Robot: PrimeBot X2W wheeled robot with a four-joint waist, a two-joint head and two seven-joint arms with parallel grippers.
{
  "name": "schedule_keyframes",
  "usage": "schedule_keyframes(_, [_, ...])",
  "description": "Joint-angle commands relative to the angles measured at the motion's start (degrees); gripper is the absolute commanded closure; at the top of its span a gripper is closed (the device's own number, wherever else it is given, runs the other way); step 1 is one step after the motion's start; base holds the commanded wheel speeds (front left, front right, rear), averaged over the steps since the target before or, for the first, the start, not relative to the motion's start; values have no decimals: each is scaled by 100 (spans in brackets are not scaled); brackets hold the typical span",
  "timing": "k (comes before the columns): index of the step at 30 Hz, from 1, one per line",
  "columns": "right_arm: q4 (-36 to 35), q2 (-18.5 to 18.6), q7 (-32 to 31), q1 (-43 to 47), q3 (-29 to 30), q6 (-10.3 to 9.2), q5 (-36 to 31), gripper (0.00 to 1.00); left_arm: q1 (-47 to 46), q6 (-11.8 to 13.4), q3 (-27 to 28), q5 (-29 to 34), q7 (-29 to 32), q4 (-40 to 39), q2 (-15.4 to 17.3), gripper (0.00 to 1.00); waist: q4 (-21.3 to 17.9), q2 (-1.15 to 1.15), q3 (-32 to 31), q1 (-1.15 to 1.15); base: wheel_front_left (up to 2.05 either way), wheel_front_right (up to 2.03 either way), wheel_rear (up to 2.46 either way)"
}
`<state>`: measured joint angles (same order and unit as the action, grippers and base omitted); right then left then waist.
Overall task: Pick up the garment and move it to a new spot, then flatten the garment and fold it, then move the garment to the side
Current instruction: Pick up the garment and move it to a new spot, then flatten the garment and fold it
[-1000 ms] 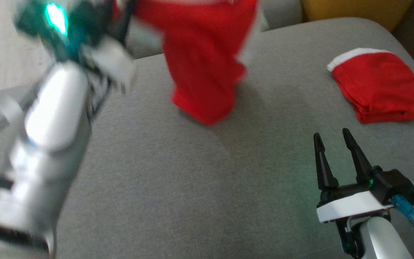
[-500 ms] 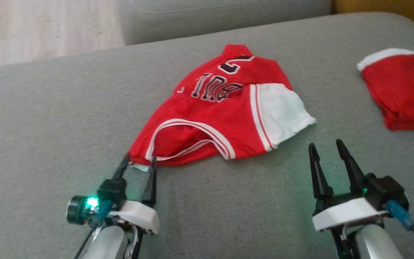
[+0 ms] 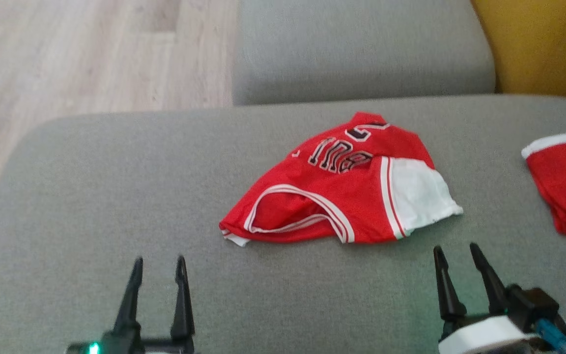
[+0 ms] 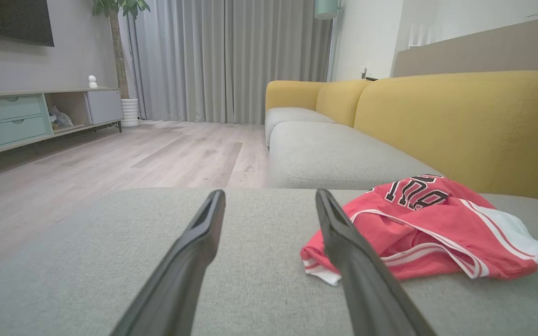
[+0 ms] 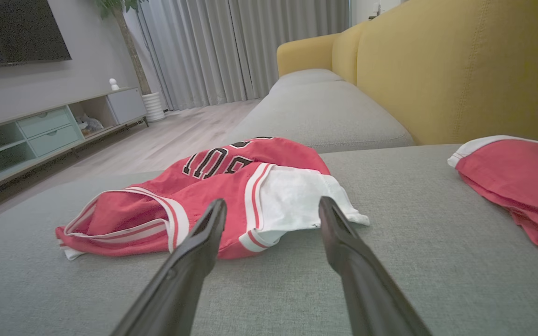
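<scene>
Two red garments lie on the sofa: one jersey (image 3: 342, 196) in the middle and one folded piece (image 3: 565, 187) at the right. Two grippers show near the camera, a left gripper (image 3: 159, 259) and a right gripper (image 3: 455, 247), each with two fingers. There are three grey seat cushions in a row: a near cushion (image 4: 250, 261), a middle cushion (image 4: 334, 154) and a far cushion (image 4: 292, 114). There is one plant (image 4: 116, 51) and one television (image 4: 12, 21).

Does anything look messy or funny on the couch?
Yes. The jersey lies bunched up on the cushion instead of flat: one trimmed opening gapes, and a white panel sticks out at one side. The left gripper and right gripper are open, not touching it.
</scene>
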<state>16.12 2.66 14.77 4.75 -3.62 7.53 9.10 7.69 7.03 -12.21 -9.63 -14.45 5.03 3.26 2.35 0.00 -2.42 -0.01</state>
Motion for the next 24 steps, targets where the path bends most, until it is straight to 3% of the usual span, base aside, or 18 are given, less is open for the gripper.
schedule_keyframes(1, [-195, 22, 23, -68, -144, -4, 53, 0, -48, -13, 177, 97, -54, -211, -27, 0, 125, 0, -208, 1, 0, 0, 0])
schedule_keyframes(8, [-218, 22, 23, 234, -194, -4, 148, 0, 396, -4, 99, 438, -54, -231, -36, 0, 202, 0, -460, 1, 0, 0, 0])
schedule_keyframes(24, [-254, 22, 23, 292, -249, -4, 242, 0, 449, -59, 124, 528, -54, -153, -37, 0, 133, 0, -498, 1, 0, 0, 0])
